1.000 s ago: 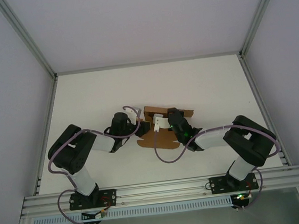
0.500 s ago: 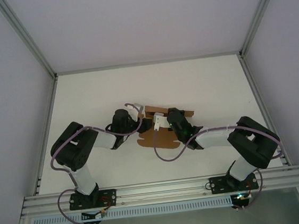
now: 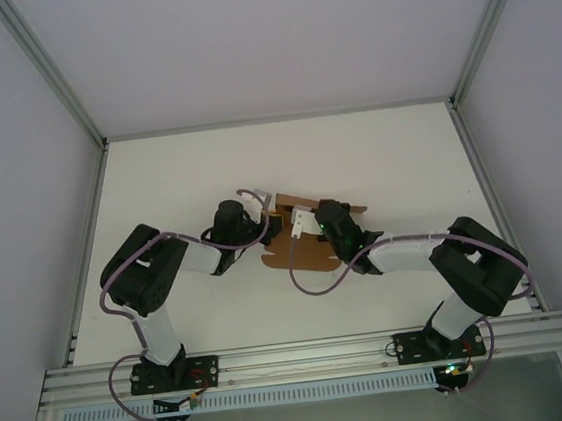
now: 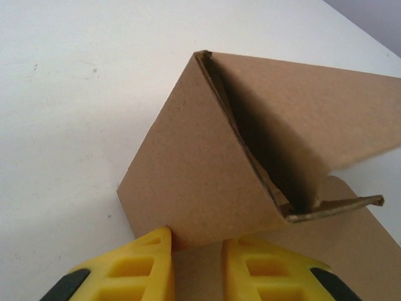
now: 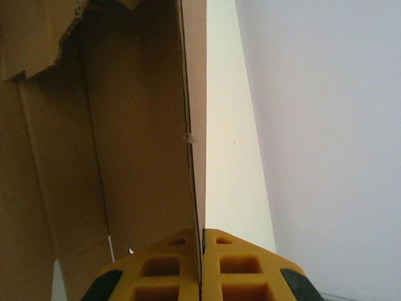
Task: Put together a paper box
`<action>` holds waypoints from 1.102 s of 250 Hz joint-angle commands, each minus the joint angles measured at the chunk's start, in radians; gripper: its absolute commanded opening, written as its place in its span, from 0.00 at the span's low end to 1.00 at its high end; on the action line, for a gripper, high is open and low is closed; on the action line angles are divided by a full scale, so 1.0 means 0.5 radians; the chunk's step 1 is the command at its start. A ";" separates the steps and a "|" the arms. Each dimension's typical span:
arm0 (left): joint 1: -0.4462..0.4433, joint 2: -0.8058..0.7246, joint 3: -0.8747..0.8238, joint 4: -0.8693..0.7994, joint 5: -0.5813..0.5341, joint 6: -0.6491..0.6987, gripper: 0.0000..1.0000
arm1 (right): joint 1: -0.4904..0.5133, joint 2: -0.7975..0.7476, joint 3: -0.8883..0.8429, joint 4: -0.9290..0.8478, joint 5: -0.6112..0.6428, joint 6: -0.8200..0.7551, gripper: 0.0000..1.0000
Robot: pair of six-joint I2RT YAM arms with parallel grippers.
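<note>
Right now we are looking at the paper box (image 3: 303, 246), half-formed brown cardboard lying at the middle of the table (image 3: 375, 150) between both grippers. One panel is standing up and folding over, making an open hollow. The right gripper (image 5: 202, 244) is pinching an upright wall's edge, its jaws pressing together on it. The left gripper (image 4: 197, 251) is sitting at the raised flap's lower edge, jaws slightly spread.

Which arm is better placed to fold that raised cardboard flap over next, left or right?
Left, likely. The left pincer sits at the raised flap of the paper box, jaws apart; the right pincer is clamped shut on an upright wall, steadying it.
</note>
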 commanded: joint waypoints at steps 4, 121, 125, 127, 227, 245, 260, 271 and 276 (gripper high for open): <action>0.015 -0.144 -0.007 0.267 0.077 -0.092 0.21 | -0.008 -0.027 0.056 -0.451 -0.379 0.188 0.00; 0.016 -0.310 -0.200 -0.073 -0.048 -0.233 0.40 | -0.066 0.147 -0.036 -0.098 -0.468 0.108 0.00; 0.017 -0.318 -0.213 -0.085 -0.065 -0.238 0.40 | -0.066 0.159 -0.042 -0.080 -0.460 0.097 0.00; 0.017 -0.322 -0.219 -0.092 -0.071 -0.240 0.40 | -0.069 0.163 -0.047 -0.068 -0.457 0.092 0.00; 0.089 -0.390 -0.213 -0.433 -0.167 -0.170 0.51 | -0.025 0.482 -0.216 0.668 -0.247 -0.176 0.00; 0.104 -0.401 -0.221 -0.436 -0.180 -0.175 0.56 | 0.004 0.570 -0.247 0.828 -0.192 -0.284 0.00; 0.110 -0.386 -0.209 -0.413 -0.145 -0.155 0.58 | 0.025 0.635 -0.255 0.938 -0.151 -0.353 0.00; 0.110 -0.369 -0.185 -0.415 -0.128 -0.131 0.60 | 0.034 0.659 -0.261 0.970 -0.133 -0.365 0.00; 0.109 -0.359 -0.166 -0.422 -0.116 -0.117 0.60 | 0.039 0.659 -0.263 0.969 -0.134 -0.361 0.00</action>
